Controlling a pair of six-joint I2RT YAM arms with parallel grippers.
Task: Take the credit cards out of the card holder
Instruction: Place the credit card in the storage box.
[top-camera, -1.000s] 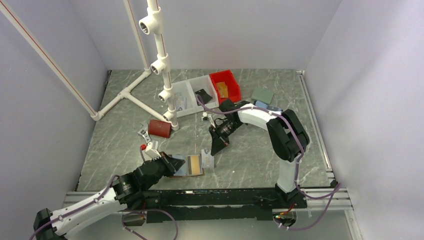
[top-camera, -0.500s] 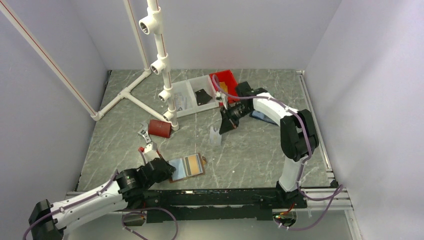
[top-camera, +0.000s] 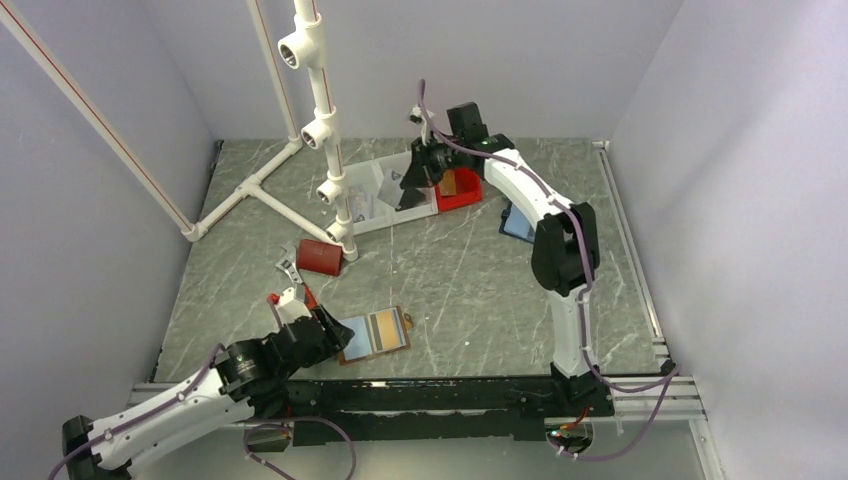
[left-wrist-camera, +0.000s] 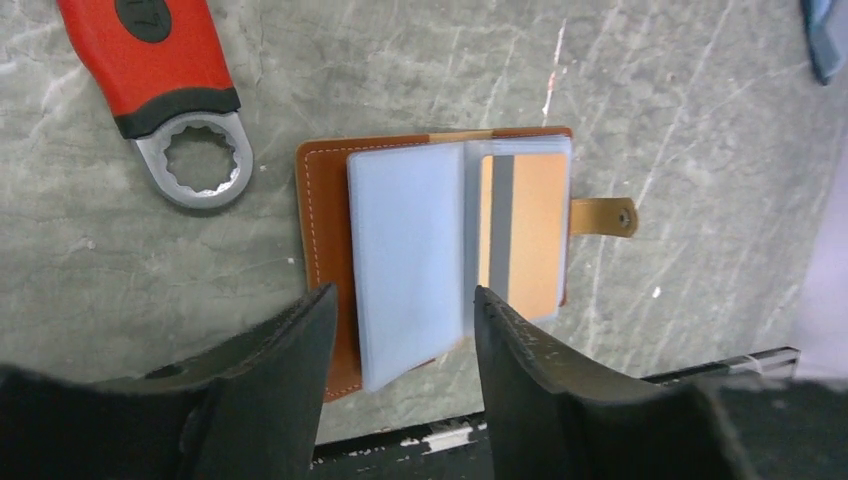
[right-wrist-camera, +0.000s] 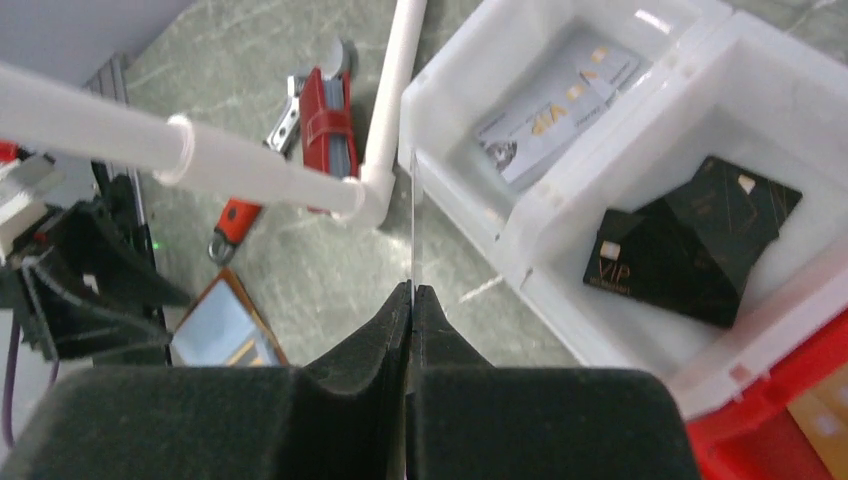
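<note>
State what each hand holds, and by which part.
The right hand pinches a credit card by one edge; the left hand, open, holds nothing.

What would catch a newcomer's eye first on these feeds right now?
The right claw, stretched to the table's far side, is shut on a pale credit card seen edge-on at the white bin, where black cards lie. Near the front edge, the brown card holder lies open at the open left claw, a tan card sleeved inside.
</note>
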